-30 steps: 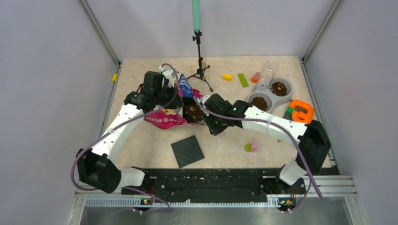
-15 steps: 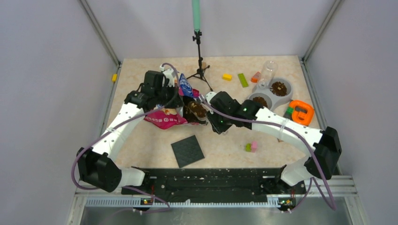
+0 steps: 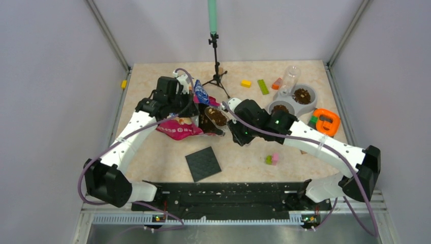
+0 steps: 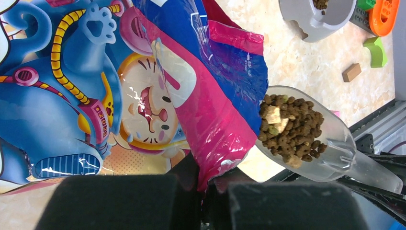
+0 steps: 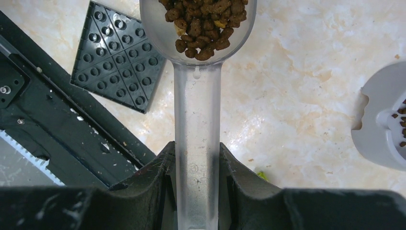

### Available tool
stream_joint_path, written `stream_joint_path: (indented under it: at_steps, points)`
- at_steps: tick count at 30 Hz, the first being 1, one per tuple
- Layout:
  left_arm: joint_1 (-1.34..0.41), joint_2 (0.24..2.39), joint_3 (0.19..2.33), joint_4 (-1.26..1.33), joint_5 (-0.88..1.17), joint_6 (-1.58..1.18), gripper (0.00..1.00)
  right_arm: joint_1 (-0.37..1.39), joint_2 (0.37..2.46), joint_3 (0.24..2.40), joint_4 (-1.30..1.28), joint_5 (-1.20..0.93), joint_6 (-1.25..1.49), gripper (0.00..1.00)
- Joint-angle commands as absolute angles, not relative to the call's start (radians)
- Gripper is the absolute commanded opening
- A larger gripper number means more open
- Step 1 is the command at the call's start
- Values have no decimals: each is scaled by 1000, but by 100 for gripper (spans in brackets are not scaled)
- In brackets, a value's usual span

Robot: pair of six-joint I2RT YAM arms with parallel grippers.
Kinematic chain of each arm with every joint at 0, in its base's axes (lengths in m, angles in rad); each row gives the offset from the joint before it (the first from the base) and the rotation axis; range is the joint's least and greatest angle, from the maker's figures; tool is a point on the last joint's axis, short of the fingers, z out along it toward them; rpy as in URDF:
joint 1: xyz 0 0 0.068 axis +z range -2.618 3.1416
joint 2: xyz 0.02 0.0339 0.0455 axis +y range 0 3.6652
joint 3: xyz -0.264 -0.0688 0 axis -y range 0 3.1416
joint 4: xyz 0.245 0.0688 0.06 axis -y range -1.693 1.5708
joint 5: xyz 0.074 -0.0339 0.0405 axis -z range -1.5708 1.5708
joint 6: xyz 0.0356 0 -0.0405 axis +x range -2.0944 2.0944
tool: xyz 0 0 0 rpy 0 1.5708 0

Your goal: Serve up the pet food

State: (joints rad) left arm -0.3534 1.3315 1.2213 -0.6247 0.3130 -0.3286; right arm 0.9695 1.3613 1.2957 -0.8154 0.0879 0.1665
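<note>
My right gripper (image 5: 197, 184) is shut on the handle of a clear plastic scoop (image 5: 197, 120). The scoop's bowl holds a heap of dark brown pet food (image 5: 203, 21); it also shows in the left wrist view (image 4: 290, 127) and in the top view (image 3: 217, 117). My left gripper (image 4: 206, 196) is shut on the pink edge of the glossy pink-and-blue bag (image 4: 143, 86), which lies at the table's left middle (image 3: 178, 129). The scoop hovers just right of the bag. A grey double bowl (image 3: 292, 104) at the back right holds brown heaps in both cups.
A black studded plate (image 3: 203, 163) lies in front of the scoop. Small green and pink blocks (image 3: 272, 159) lie near the right arm. An orange toy (image 3: 326, 121), yellow and green blocks (image 3: 255, 85), a clear cup (image 3: 290, 75) and a black tripod (image 3: 217, 76) stand at the back.
My right arm has drawn the filled scoop out of the bag mouth, a little to the right and back. The left gripper and the bag have stayed still.
</note>
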Motion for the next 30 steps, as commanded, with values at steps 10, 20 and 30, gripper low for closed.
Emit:
stream_joint_path:
  at_steps: [10,20,30]
  points:
    - [-356,1361,1287,-515,284,-380,0,983,1250,1278,-917,200,212,0]
    - [-354,1371,1292,-514,286,-392,0,852,1185,1257,-981,224,232,0]
    - [-354,1358,1287,-512,275,-401,0,586,1183,1242,-1023,190,244,0]
